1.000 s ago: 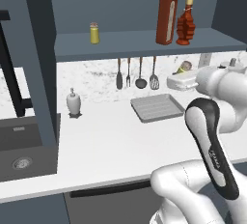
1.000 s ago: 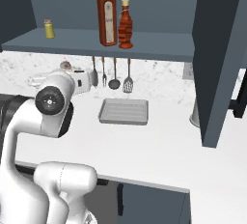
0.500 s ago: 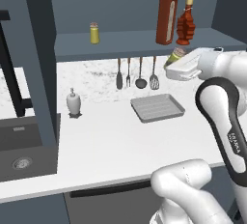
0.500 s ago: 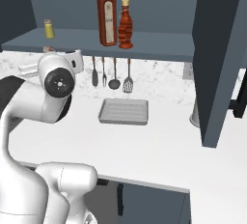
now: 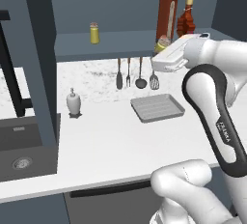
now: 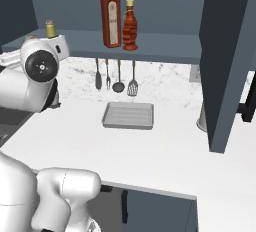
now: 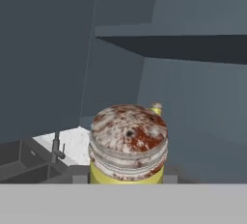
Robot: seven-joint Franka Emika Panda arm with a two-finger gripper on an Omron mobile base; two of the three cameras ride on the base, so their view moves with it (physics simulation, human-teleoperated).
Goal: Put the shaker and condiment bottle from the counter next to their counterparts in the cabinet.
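Step in hand, as I judge it: carrying the 2nd item, the small yellow cylindrical shaker with its rust-stained pale cap (image 7: 128, 146), up toward the dark blue-grey wall cabinet shelf (image 5: 125, 42).

Nearest, in the hand view, that shaker sits right against the camera; the two-finger gripper (image 5: 161, 49) is narrowly closed on it, holding it beside the shelf's front edge.

Farther along the shelf stands its twin, the other small yellow shaker (image 5: 94, 33), well to the left. At the right, the short ridged red condiment bottle with tan cap (image 5: 187, 19) already stands just beside the tall smooth red sauce bottle with green cap (image 5: 167, 13).

The next move calls for travelling left and setting the held shaker upright near its twin.
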